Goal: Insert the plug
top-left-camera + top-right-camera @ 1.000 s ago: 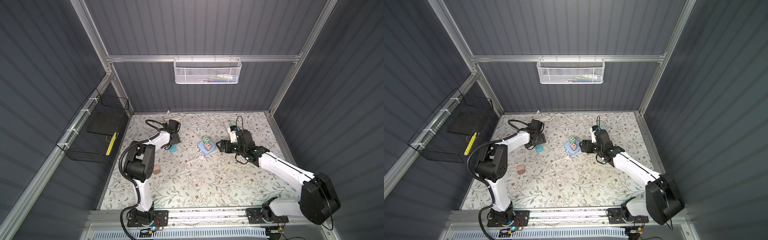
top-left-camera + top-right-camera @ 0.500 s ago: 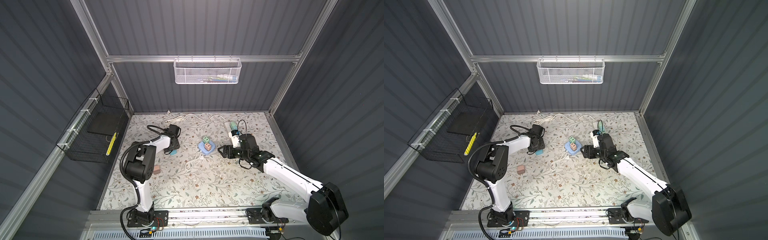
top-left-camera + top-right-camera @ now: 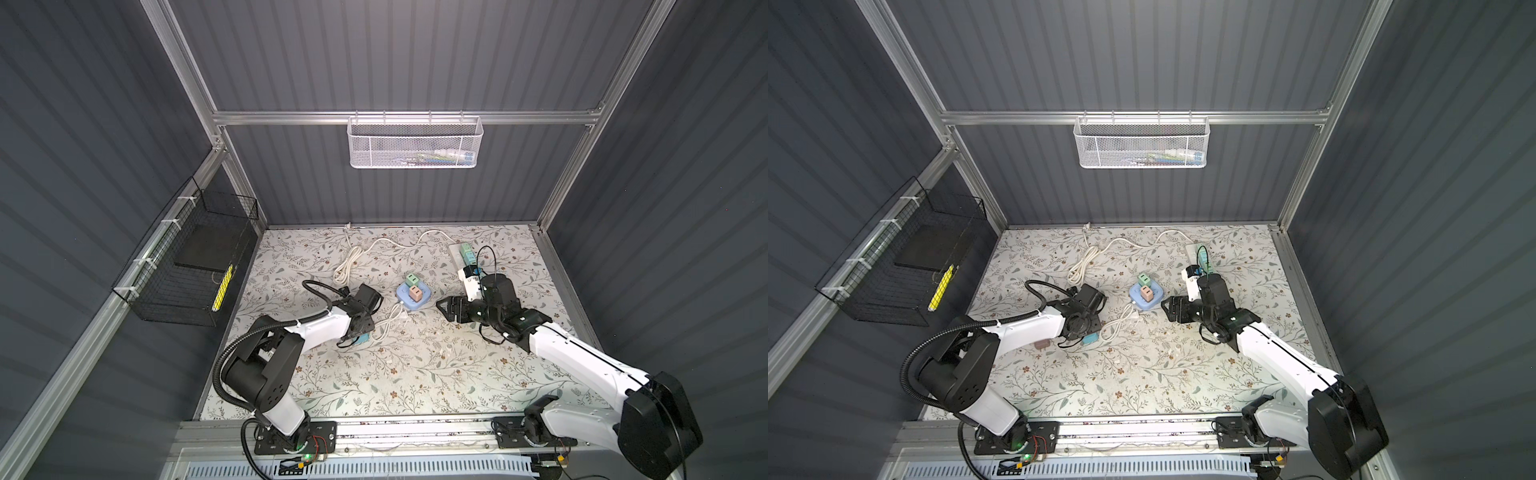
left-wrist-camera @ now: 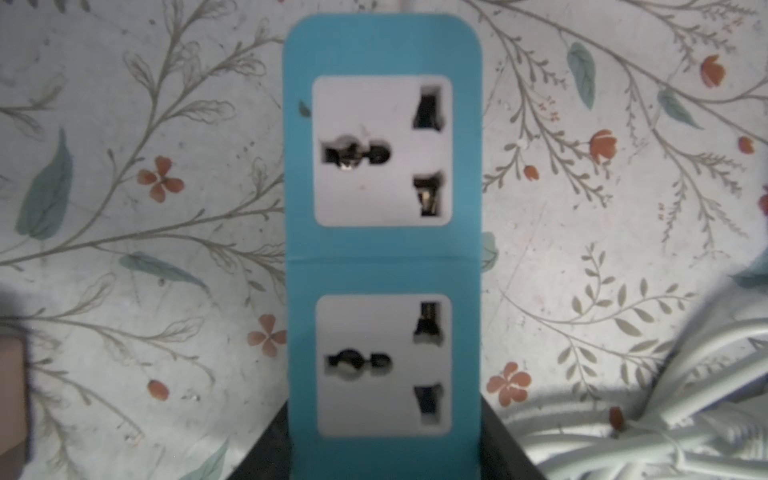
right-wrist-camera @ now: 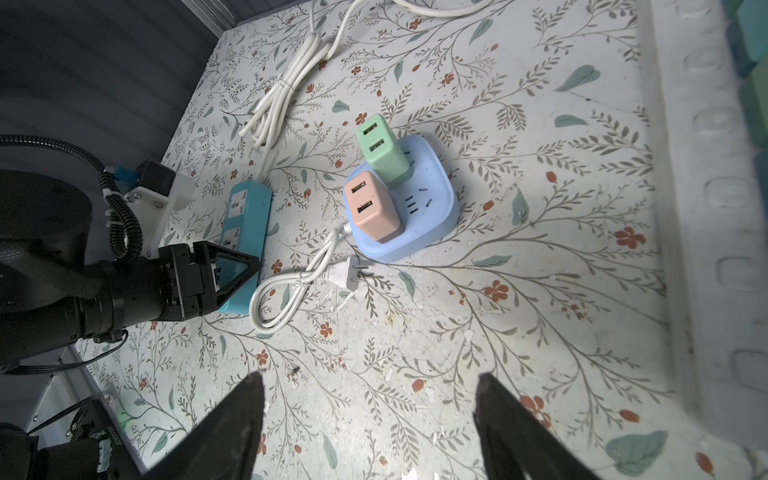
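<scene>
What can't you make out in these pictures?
- Left gripper: the left wrist view's bottom edge cuts off its fingers, so a grip on the teal power strip is unclear.
- White basket contents: too small behind the mesh in both top views.
- White power strip: partly hidden by the right arm in both top views, blurred in the right wrist view.
- Pink block: cut off by the left wrist view's edge.
</scene>
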